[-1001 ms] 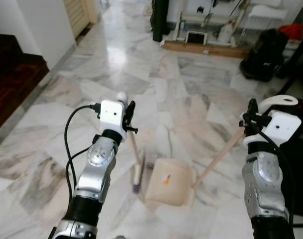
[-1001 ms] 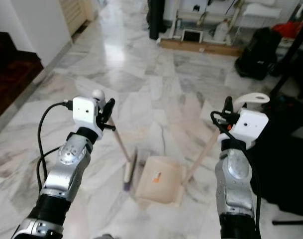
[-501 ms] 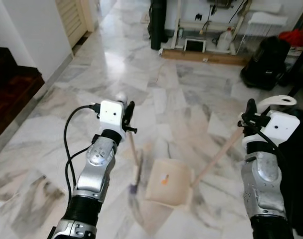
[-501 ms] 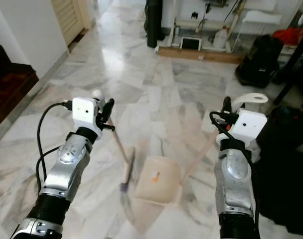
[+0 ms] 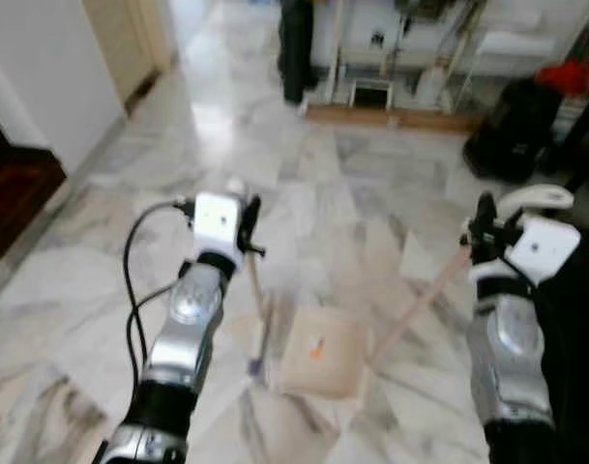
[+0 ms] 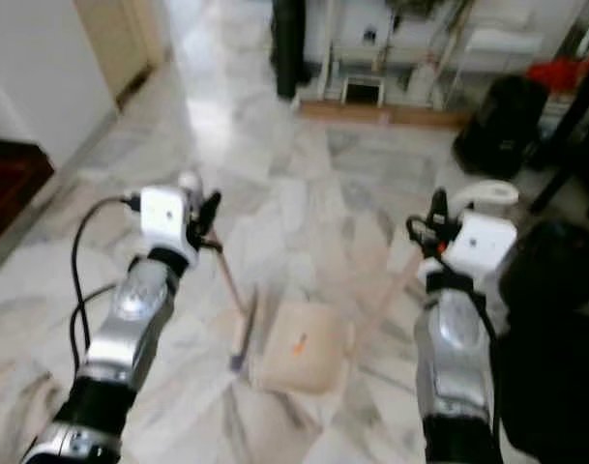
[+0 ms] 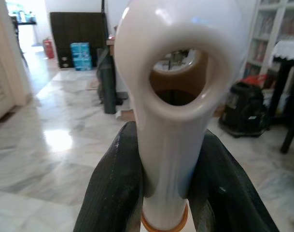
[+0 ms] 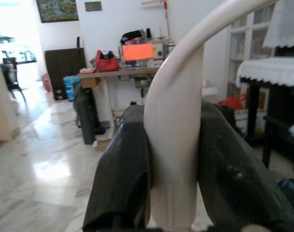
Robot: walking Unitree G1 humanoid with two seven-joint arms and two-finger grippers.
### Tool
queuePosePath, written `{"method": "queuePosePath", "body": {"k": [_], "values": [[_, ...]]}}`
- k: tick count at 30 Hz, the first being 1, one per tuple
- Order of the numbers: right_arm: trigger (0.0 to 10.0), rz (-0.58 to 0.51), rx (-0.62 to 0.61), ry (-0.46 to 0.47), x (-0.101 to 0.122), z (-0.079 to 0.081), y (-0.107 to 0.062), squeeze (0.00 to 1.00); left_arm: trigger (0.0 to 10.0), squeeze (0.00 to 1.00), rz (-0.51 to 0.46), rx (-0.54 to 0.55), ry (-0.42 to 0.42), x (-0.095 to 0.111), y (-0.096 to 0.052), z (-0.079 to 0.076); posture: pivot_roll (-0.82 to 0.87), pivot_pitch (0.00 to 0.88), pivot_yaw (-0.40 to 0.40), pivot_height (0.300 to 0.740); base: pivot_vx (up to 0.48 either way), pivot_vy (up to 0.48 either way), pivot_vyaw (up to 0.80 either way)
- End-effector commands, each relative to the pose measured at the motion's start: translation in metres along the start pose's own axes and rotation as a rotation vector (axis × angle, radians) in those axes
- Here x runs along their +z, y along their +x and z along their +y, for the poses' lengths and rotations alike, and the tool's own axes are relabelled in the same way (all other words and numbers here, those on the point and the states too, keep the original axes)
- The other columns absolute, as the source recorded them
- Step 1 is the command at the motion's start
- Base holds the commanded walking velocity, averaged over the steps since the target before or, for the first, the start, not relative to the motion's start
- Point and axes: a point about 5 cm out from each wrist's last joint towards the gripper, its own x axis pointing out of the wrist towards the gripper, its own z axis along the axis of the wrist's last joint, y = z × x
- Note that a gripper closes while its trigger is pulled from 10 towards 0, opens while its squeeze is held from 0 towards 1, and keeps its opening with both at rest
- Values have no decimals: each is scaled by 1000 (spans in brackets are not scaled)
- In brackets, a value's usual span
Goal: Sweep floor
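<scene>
Since a second ago the whole head picture has slid and blurred, so the camera has travelled forward over the grey-veined white marble floor (image 5: 101, 280); the far clutter by the wall sits lower in view. The tools have hardly shifted against the arms, which suggests the robot is walking them to a new patch rather than making a stroke.

The left gripper (image 5: 248, 220) has its jaws clamped on the pale looped handle of one slim wooden-shafted broom (image 5: 260, 314), whose small brush head rests on the floor just beside the pan. In the left wrist view the black fingers (image 7: 113, 193) press either side of that white handle. The right gripper (image 5: 485, 224) has its jaws clamped on the curved cream handle of one beige long-handled plastic dustpan (image 5: 318, 353), which lies flat on the floor between the two arms. Its shaft slants up to the right wrist.

Count: one broom, one dustpan, two grippers, both loaded. A small orange speck shows on the pan. No loose dirt can be made out on the blurred floor, so progress is hard to judge.
</scene>
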Motion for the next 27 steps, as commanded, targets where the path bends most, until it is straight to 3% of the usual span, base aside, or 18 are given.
{"method": "queuePosePath", "body": {"k": [1, 6, 27], "values": [[10000, -50, 8, 35, 10, 7, 3, 0, 10000, 0, -55, 23, 38, 12, 1, 9, 89, 130, -21, 740, 420, 0, 0], [10000, -50, 7, 33, 11, 5, 3, 0, 10000, 0, -62, 25, 33, 12, 1, 8, 86, 133, -23, 740, 353, 0, 0], [10000, 9, 6, 1, -6, -1, -5, 0, 10000, 0, -48, 26, 39, 10, -2, 9, 88, 154, -29, 740, 0, 0, 0]]}}
